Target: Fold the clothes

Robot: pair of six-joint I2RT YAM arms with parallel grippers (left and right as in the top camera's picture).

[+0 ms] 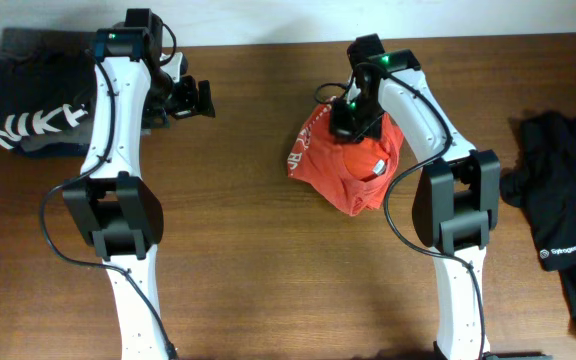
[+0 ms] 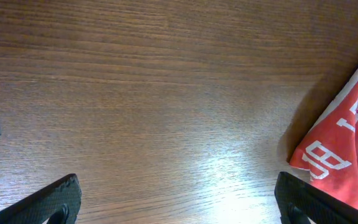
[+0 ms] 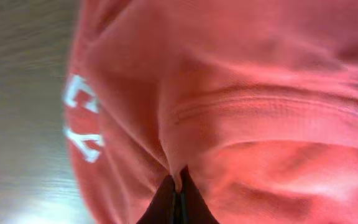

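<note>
A red-orange shirt (image 1: 353, 165) with white lettering lies bunched in a heap on the wooden table, right of centre. My right gripper (image 1: 356, 124) sits on the heap's upper part, and in the right wrist view it (image 3: 178, 186) is shut on a pinched ridge of the shirt's fabric (image 3: 241, 112). My left gripper (image 1: 196, 99) hovers over bare wood at the upper left, well apart from the shirt. Its fingers (image 2: 55, 202) stand wide open with nothing between them, and the shirt's lettered edge (image 2: 344, 155) shows at the right of the left wrist view.
A dark garment with white lettering (image 1: 33, 105) lies at the table's far left. Another black garment (image 1: 563, 210) lies at the far right. The table's back edge (image 1: 268, 42) meets a pale wall.
</note>
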